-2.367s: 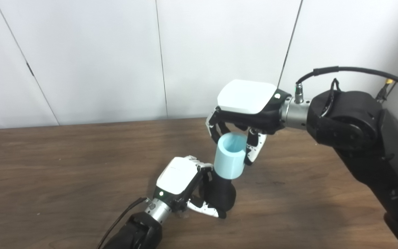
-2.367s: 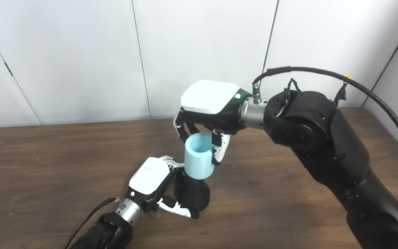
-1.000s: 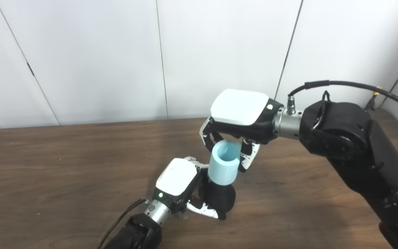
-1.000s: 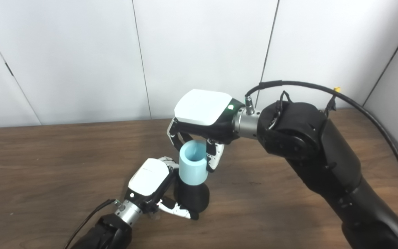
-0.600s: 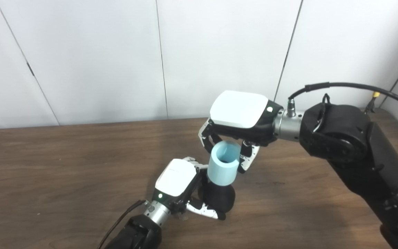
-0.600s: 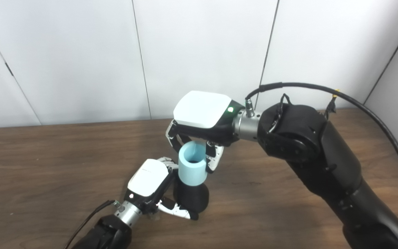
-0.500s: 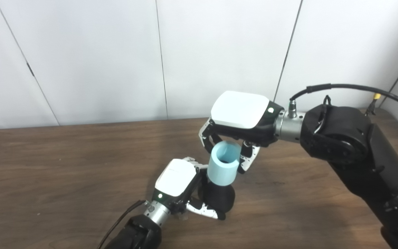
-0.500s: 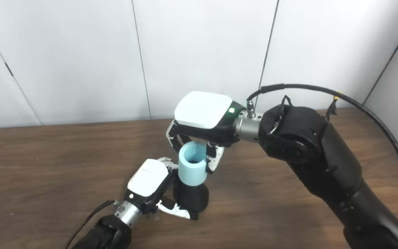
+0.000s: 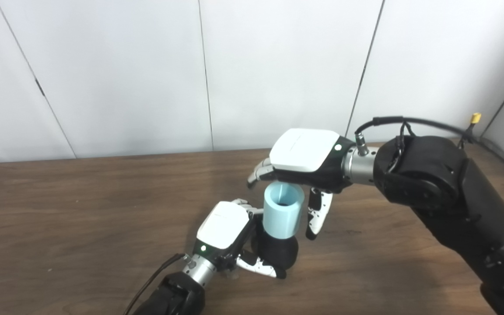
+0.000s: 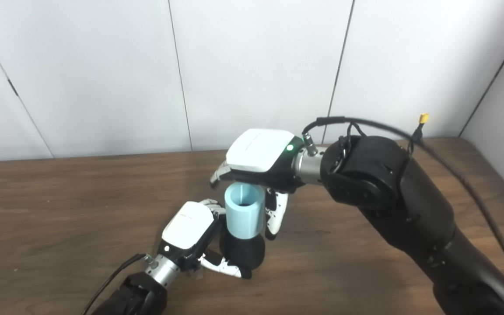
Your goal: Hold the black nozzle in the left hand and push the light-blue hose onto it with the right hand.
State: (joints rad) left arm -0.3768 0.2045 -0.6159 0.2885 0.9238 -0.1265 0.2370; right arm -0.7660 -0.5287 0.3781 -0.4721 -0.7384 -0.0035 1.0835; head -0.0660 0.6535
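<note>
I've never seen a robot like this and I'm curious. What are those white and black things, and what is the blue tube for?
Those are a robot's two arms, and each ends in a robot hand with fingers and a thumb. Both pictures come from two cameras on the robot's head, side by side like eyes, so they show the same scene. The robot stands at a brown wooden table. The left robot hand is wrapped around a black nozzle that stands on the table. A light-blue hose, really a short fat tube, sits on top of the nozzle. The right robot hand hovers just over the hose with its fingers spread apart, so it holds nothing. The dark cable belongs to the right arm.
</note>
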